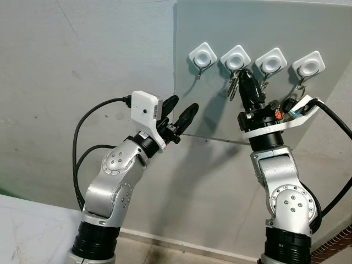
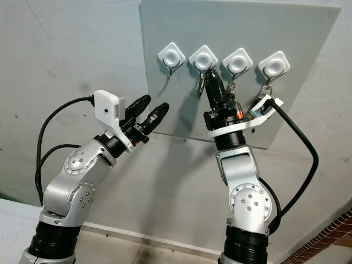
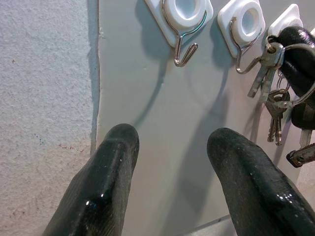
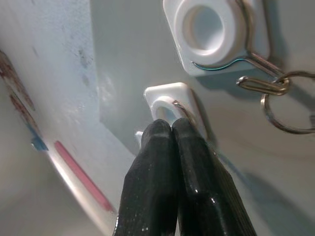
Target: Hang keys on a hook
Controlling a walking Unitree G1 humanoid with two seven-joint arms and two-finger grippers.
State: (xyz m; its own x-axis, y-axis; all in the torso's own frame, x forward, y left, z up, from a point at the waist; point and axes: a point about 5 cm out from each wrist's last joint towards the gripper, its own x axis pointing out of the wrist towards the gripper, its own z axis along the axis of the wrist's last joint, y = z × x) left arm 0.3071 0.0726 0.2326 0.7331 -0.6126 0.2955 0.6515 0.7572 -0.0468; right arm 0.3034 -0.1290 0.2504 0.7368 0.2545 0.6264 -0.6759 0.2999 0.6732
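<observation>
A bunch of keys (image 1: 233, 85) hangs just below the second white hook (image 1: 235, 57) on a grey board (image 1: 220, 33). My right gripper (image 1: 246, 74) is raised to that hook, its fingers pressed shut, and the key ring (image 3: 273, 47) sits at its fingertips. In the left wrist view the wire hook (image 3: 243, 51) touches the keys, but I cannot tell whether the ring is over it. My left gripper (image 1: 183, 104) stands open and empty, pointing at the board below the first hook (image 1: 202, 56).
The third hook (image 1: 270, 60) and fourth hook (image 1: 308, 65) each carry small keys. The board is fixed to a rough grey wall (image 1: 82, 66). A black cable (image 1: 335, 118) runs from my right wrist. A pale surface (image 1: 27, 231) lies at lower left.
</observation>
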